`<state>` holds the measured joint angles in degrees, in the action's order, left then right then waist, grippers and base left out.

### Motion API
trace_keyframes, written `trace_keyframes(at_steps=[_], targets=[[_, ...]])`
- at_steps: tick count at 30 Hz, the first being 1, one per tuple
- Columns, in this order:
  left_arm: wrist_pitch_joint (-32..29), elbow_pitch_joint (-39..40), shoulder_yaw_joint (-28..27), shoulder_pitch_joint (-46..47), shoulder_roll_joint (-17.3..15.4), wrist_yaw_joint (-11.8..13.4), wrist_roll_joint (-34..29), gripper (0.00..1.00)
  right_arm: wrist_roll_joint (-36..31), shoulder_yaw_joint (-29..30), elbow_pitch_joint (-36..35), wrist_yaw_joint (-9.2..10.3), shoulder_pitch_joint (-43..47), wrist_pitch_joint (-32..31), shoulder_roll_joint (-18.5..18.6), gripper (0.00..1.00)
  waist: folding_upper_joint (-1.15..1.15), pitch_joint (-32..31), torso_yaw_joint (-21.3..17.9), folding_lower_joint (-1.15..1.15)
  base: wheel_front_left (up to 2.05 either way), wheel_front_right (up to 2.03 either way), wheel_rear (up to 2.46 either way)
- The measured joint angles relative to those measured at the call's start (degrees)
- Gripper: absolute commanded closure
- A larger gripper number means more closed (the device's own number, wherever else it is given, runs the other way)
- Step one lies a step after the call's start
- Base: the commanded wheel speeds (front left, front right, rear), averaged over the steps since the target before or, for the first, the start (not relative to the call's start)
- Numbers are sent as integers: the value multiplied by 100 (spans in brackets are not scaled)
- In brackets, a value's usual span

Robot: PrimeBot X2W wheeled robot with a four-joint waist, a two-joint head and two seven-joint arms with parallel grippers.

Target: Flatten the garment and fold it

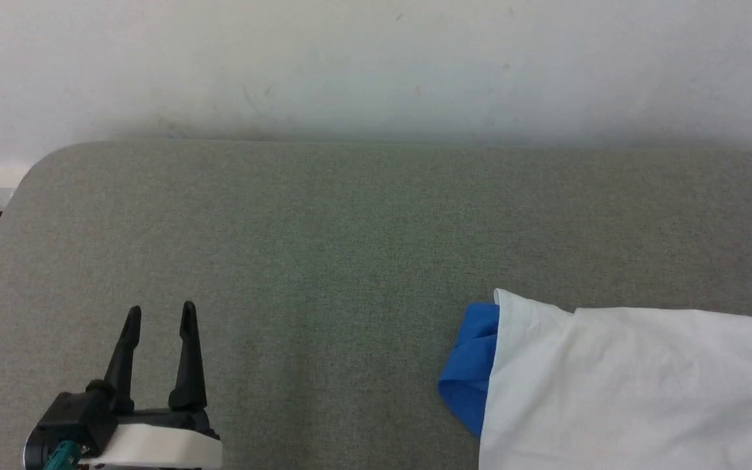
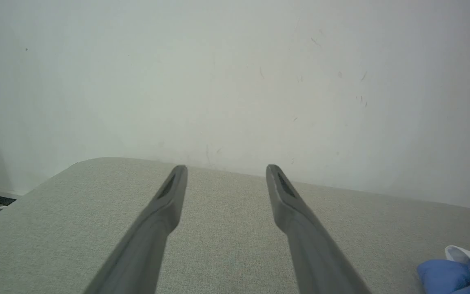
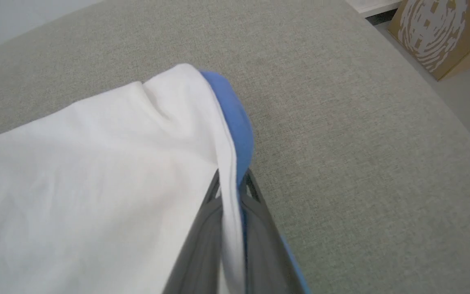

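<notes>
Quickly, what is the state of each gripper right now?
Left gripper: open, holding nothing.
Right gripper: closed on the edge of the garment.

The shirt (image 1: 630, 391), white with a blue fold peeking out along one side, is lying bunched, its hemmed edge sitting pinched in the right gripper (image 3: 233, 181), well apart from the left gripper (image 1: 159, 316).

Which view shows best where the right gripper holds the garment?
The right wrist view: the right gripper pinches the garment at its white-blue edge. The head view shows one end of it; the left wrist view, a corner.
</notes>
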<state>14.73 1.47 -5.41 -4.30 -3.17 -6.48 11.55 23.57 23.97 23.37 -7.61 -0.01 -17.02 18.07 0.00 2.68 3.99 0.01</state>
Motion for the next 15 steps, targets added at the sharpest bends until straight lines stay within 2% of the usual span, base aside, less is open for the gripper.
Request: trace_keyframes(at_steps=[7,15], targets=[[0,1,25,-51,2,8,7,0,18,-304,-878,0,131,-357,-90,100,0,-142,5,0,0,0,0],[0,16,23,-179,16,52,15,0,254,-992,-2402,1,636,-1285,-466,100,0,-306,-19,-1,0,0,0]])
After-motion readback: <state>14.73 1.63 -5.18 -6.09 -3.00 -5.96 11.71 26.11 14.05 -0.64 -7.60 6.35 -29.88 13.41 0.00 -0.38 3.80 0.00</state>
